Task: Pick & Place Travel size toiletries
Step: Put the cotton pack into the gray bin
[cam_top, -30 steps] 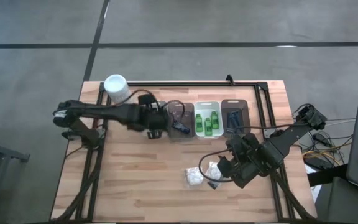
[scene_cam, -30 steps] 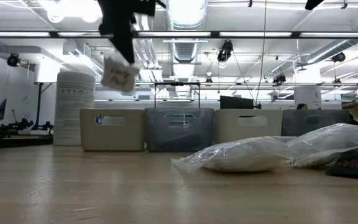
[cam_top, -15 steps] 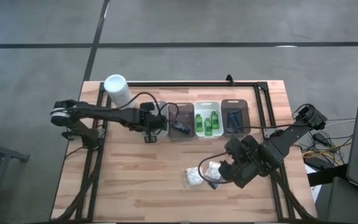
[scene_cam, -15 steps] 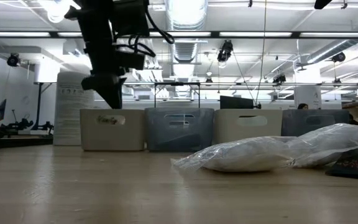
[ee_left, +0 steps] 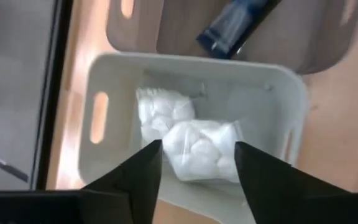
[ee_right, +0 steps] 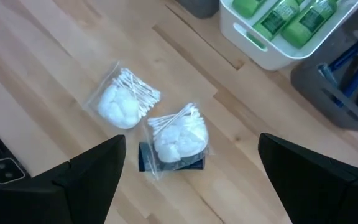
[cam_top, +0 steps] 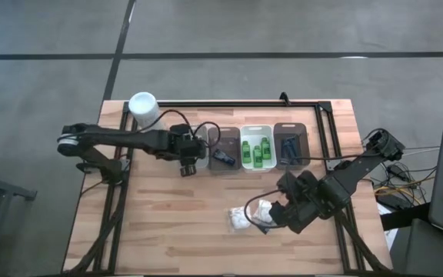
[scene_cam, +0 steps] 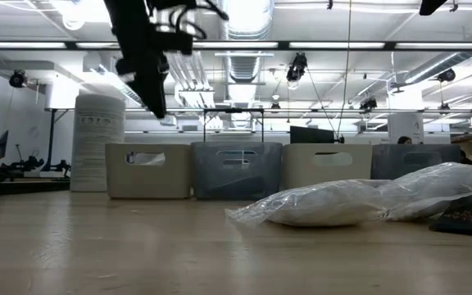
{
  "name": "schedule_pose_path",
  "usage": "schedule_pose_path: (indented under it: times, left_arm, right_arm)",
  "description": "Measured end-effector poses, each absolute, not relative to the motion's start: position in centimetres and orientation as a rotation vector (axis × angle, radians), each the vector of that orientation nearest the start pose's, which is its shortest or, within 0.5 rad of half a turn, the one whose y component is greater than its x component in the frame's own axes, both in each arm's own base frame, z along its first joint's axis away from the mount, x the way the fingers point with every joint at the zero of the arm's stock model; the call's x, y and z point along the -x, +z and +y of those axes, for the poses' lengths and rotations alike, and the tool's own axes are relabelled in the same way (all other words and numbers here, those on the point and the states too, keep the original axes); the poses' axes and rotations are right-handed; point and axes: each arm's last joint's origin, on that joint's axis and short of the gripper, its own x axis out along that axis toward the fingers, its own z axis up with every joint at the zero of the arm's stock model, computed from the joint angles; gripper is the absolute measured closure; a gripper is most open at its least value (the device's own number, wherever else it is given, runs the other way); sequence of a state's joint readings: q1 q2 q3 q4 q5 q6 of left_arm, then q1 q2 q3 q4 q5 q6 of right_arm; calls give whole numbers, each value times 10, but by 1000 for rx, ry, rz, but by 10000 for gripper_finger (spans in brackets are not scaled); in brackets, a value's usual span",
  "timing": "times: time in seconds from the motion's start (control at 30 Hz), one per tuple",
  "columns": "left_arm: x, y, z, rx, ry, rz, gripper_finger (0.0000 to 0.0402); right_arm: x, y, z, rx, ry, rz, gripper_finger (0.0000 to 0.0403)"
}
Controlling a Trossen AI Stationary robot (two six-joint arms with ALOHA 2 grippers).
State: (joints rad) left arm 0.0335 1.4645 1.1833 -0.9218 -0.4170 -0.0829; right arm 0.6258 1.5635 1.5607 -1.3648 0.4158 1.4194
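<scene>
A: Where do the toiletries sit?

B: Two clear packets of white puffs [ee_left: 191, 146] lie in the pale tray [ee_left: 104, 81], leftmost of the row of four at the upper middle of the high view. The grey tray [cam_top: 223, 150] next to it holds a dark blue piece [ee_left: 235, 25]. The white tray [cam_top: 257, 132] holds the little green bottles [cam_top: 258, 151], and the brown tray [cam_top: 290, 128] at the right end holds thin dark sticks [cam_top: 288, 148].

A: Anything loose?

B: Two more puff packets [ee_right: 148, 115] lie on the counter [cam_top: 175, 223] at lower middle of the high view, one of them on top of a small flat black piece [ee_right: 169, 163].

A: And the arms?

B: The left tool [ee_left: 197, 165] hangs over the pale tray, fingers parted, nothing between them. Its arm stretches in from the left edge of the counter, past the tall white container [cam_top: 144, 108] at upper left. The right tool [ee_right: 191, 171] hovers above the loose packets, spread wide and empty, its arm angling in from the right.
</scene>
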Motion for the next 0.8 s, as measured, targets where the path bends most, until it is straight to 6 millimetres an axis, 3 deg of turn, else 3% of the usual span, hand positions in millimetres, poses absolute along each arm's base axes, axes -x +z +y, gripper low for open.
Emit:
schedule_pose_path:
  times: [0.17,0.27,0.37,0.63,0.8]
  left_arm:
    - [-273,303,4,-120,346,1074,176]
    - [-276,320,-20,-79,188,971,176]
    - [-282,325,-53,-123,46,866,180]
    - [-325,284,-129,-130,-130,639,184]
    - [-358,241,-151,-151,-104,657,184]
  right_arm:
    - [-238,331,159,-608,-604,1025,39]
    - [-239,328,164,-635,-573,1036,39]
    - [-237,323,172,-665,-558,1037,39]
    - [-209,312,206,-798,-595,992,39]
    - [-192,310,221,-875,-624,939,39]
